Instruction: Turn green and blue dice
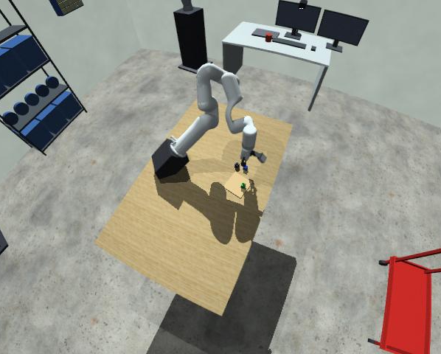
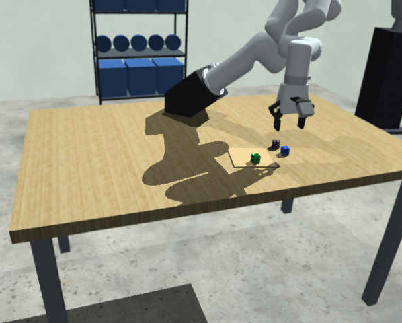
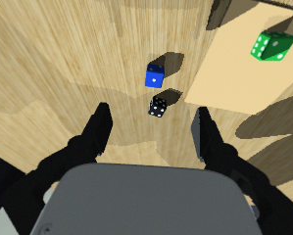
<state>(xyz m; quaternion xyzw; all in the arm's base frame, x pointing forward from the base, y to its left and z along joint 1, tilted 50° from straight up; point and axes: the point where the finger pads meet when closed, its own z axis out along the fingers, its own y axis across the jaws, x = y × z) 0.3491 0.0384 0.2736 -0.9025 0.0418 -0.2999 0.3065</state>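
Observation:
The green die (image 1: 242,185) (image 2: 255,158) (image 3: 272,47) sits on the tan mat (image 1: 233,184) (image 2: 240,155) (image 3: 224,73). In the wrist view one side shows six pips; its top number is unclear. The blue die (image 1: 245,167) (image 2: 285,150) (image 3: 154,79) lies on the table off the mat; a bright face with one pip and a darker face show in the wrist view. I cannot tell which is on top. The black die (image 1: 237,165) (image 2: 275,143) (image 3: 157,106) lies close to the blue die, apart from it. My gripper (image 2: 289,128) (image 3: 152,115) is open and empty above the table, behind the dice in the exterior view.
The wooden table (image 1: 148,236) (image 2: 90,156) carries the arm's black base (image 1: 169,160) (image 2: 187,95). The table's long edge runs beyond the mat and dice. Arm shadows fall across the table and reach the mat's edge.

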